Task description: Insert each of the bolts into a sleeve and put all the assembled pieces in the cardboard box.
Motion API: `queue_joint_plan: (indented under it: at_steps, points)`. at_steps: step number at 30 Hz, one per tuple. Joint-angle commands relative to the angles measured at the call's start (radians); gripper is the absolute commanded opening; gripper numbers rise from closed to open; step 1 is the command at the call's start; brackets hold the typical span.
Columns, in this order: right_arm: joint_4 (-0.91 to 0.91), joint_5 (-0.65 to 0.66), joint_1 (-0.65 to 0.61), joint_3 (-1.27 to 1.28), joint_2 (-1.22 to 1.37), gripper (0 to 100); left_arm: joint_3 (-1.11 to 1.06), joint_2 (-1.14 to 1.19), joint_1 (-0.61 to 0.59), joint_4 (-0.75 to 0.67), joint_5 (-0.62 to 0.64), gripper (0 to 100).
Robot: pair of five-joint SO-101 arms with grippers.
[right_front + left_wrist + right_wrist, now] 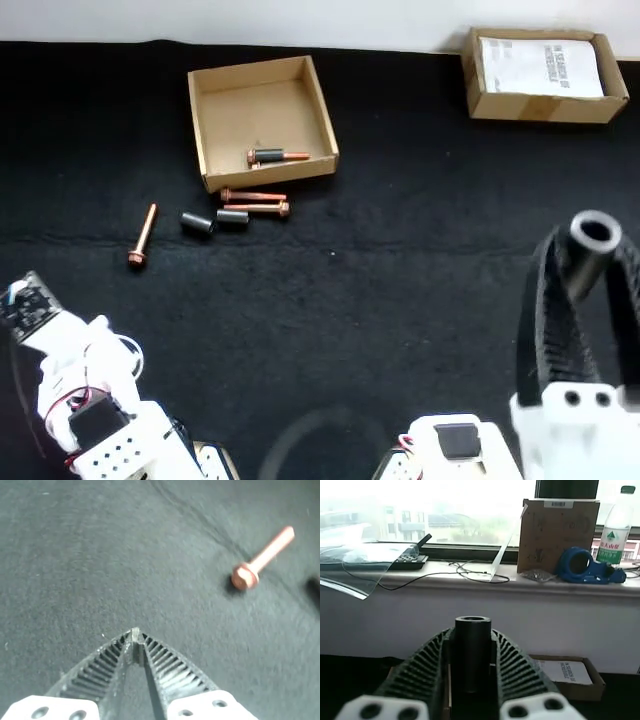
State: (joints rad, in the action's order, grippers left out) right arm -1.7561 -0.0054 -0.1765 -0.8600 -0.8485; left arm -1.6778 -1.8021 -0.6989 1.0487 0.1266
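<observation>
Right gripper (472,636) raised, clamped on an upright dark sleeve (472,665); left gripper (136,636) low over the black mat (400,260), fingers pressed together.
The held sleeve's lower part is hidden between the fingers. The cardboard box (207,140) holds one assembled piece (277,156). Two bolts (253,195) lie just in front of it, with two loose sleeves (197,223) beside them; whether the nearer sleeve touches a bolt tip is unclear. A lone bolt (260,560) lies apart, near the left gripper. A second box (545,105) with paper sits far back.
</observation>
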Motion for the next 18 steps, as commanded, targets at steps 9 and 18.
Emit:
queue_joint_plan:
  at_steps: [9, 18]
  points:
    - [0.209, -0.121, 0.010, 0.794, -0.341, 0.7, -0.007, -0.002, 0.104, 0.026, -0.143, 2]
    - [0.757, -0.121, 0.150, 1.616, -0.834, 0.7, 0.196, -0.001, 0.189, 0.218, -0.143, 14]
